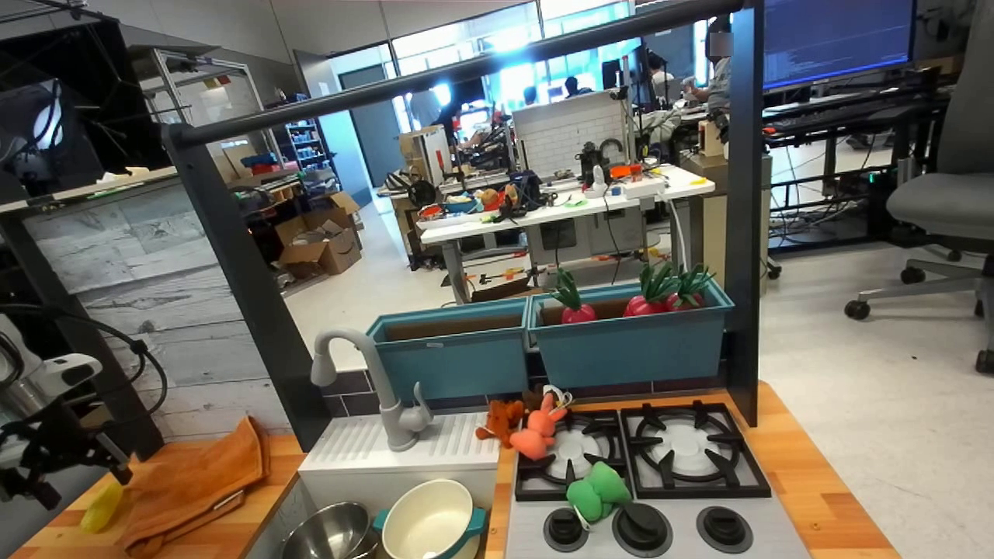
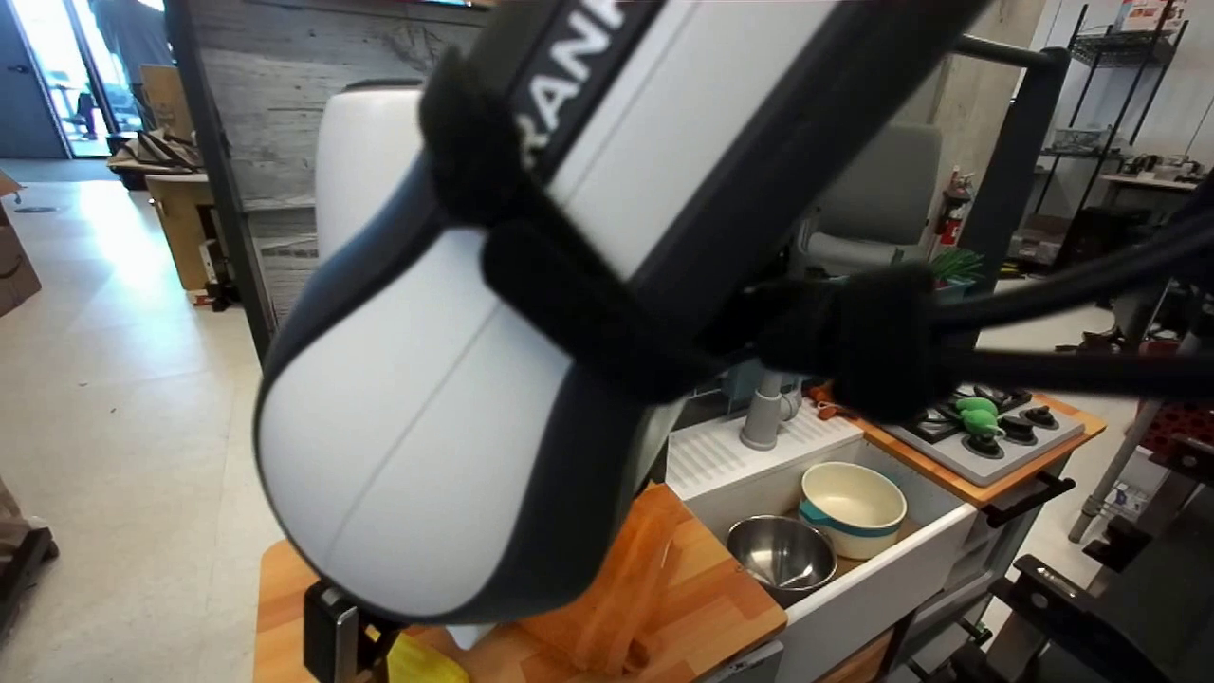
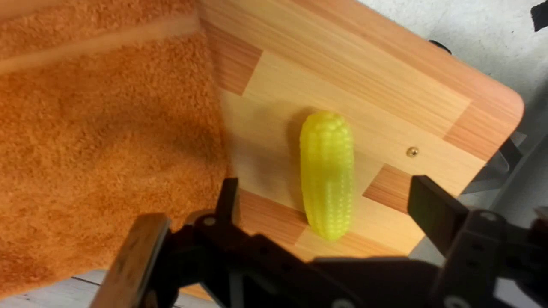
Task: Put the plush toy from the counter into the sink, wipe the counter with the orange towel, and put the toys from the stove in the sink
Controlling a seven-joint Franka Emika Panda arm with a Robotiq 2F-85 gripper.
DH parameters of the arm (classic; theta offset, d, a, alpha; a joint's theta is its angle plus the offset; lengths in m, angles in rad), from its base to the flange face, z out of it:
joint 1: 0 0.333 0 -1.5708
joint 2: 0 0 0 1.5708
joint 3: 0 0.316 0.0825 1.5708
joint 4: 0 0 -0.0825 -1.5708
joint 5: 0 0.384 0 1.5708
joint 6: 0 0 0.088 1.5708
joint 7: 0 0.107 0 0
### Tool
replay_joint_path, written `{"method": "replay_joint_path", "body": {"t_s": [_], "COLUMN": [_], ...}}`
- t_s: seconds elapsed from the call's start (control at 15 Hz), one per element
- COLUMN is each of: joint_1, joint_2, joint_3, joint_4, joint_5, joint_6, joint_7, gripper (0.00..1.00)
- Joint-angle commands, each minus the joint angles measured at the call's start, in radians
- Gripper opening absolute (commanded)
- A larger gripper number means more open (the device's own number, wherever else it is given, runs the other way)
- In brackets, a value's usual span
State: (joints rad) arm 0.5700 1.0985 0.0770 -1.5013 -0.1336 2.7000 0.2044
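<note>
— Where to aim?
— At the yellow corn-like toy [image 3: 326, 175], just right of centre in the wrist view, lying on the counter [image 3: 376, 102].
— Gripper [image 3: 325, 190]?
— Spread wide, holding nothing. Probably best to come straight down over the toy's middle, then squeeze gently across the narrow width.
— Any hazard?
— Perhaps snagging the orange towel [image 3: 111, 128], filling the left of the frame. Keep clear on that side, lift high, then head for the sink [image 1: 334, 487], bottom edge, left of centre in an exterior view.
</note>
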Motion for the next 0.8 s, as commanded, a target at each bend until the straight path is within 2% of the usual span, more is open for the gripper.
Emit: {"method": "replay_joint_path", "body": {"t_s": [0.0, 0.13, 0.2, 0.53, 0.73], "joint_1": [0.011, 0.011, 0.009, 0.009, 0.013], "joint_2": [0.136, 0.192, 0.212, 0.252, 0.171], "joint_3": [0.007, 0.018, 0.025, 0.039, 0.035], "joint_4": [0.218, 0.294, 0.319, 0.388, 0.297], "joint_5": [0.007, 0.012, 0.016, 0.014, -0.004], "joint_6": [-0.115, -0.154, -0.167, -0.184, -0.153], "joint_7": [-0.017, -0.019, -0.019, -0.026, -0.005], "gripper": [1.0, 1.0, 0.81, 0.43, 0.2]}}
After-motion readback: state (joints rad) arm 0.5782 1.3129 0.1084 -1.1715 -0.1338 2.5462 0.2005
